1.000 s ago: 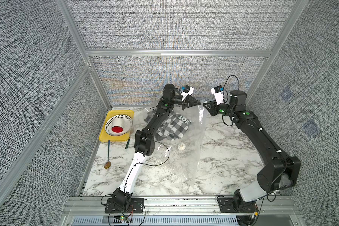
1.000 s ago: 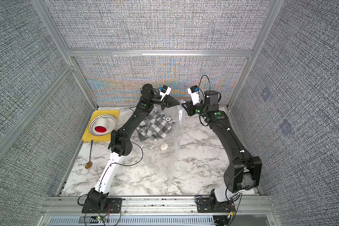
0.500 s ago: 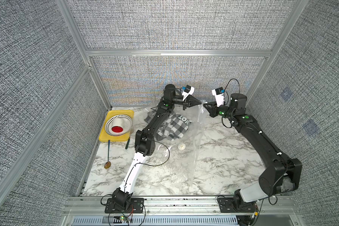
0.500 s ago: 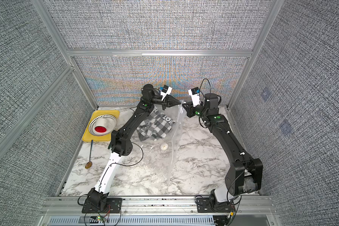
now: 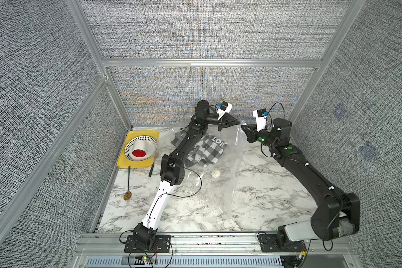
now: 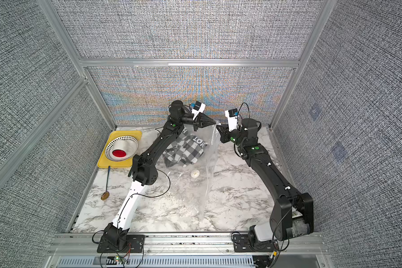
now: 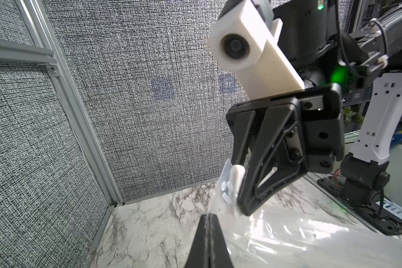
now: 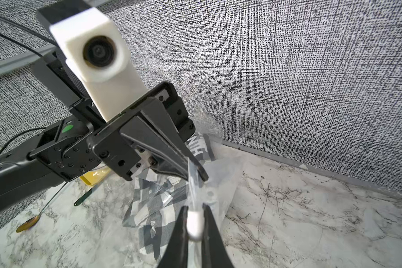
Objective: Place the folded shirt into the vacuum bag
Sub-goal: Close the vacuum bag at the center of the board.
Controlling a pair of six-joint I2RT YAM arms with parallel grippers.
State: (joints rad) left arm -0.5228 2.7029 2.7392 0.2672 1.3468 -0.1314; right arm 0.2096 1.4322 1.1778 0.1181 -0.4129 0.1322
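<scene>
- The left gripper (image 5: 238, 121) is clamped tight on the raised rim of the vacuum bag (image 5: 228, 185), well apart from the yellow tray (image 5: 125, 165).
- The right gripper (image 5: 243, 127) pinches the same rim at its white clip (image 8: 194, 222).
- The checked shirt (image 5: 207, 150) shows through the plastic, between tray and grippers.

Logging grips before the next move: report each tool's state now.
Left tool: closed, pinching an edge of the vacuum bag.
Right tool: closed on the white slider clip at the bag's edge.
</scene>
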